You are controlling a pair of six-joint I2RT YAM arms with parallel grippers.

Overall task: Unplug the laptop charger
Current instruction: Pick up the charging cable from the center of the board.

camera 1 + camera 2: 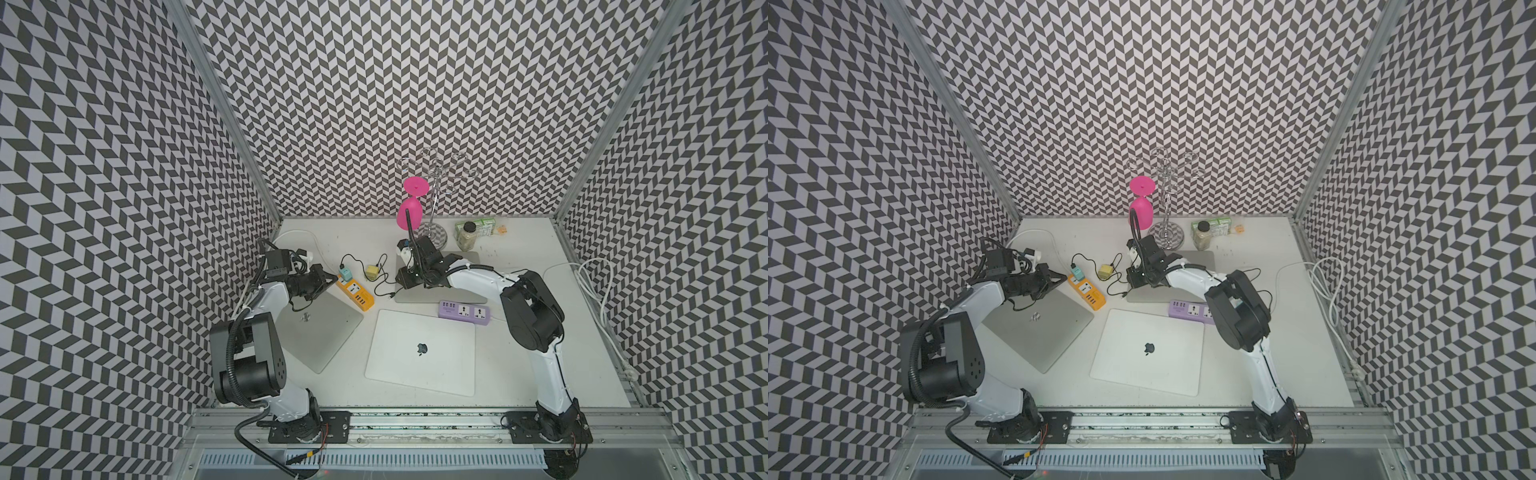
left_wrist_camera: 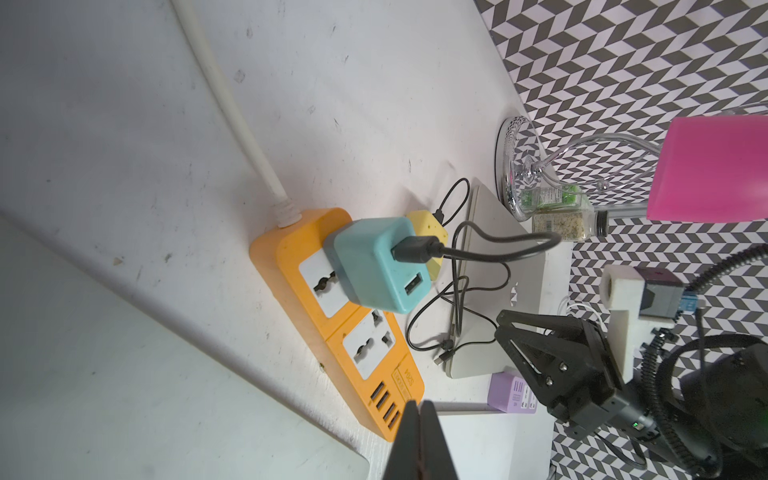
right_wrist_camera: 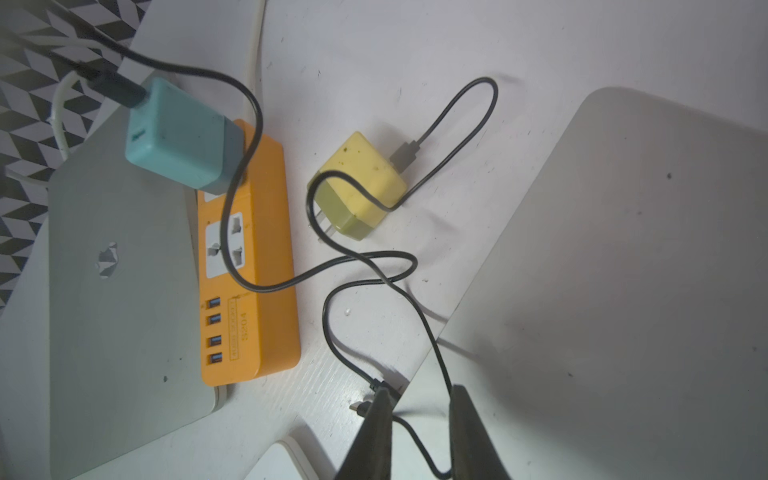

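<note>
**Teal charger seated in orange strip as your right gripper straddles a cable**

Left of centre in both top views, the teal cube-shaped plastic charger [image 1: 345, 273] sits plugged into the end socket of the orange plastic power strip [image 1: 356, 294]. A black USB lead [image 2: 415, 249] is plugged into the charger. Just right of the strip, a yellow cube-shaped charger [image 1: 371, 272] lies on its side on the white table [image 1: 507, 374], prongs bare.

At the back of the table, right of centre, a clear spice jar with a black cap [image 1: 467, 237] holds pale, flecked seasoning. It stands against a green carton [image 1: 483, 227]. Beside them, a pink plastic wine glass [image 1: 409, 212] hangs upside down from a chrome wire rack [image 1: 434, 240].

Your left gripper [image 2: 129, 409] is closed on itself, fingers pressed flat together, its tip just beside the strip's socket end. Your right gripper [image 3: 420, 390] hangs at the corner of a closed silver aluminium laptop [image 1: 436, 296], above centre in both top views. Its jaws stand partly apart, with a black cable [image 3: 438, 349] running between them. You cannot tell whether either finger touches that cable.
</note>
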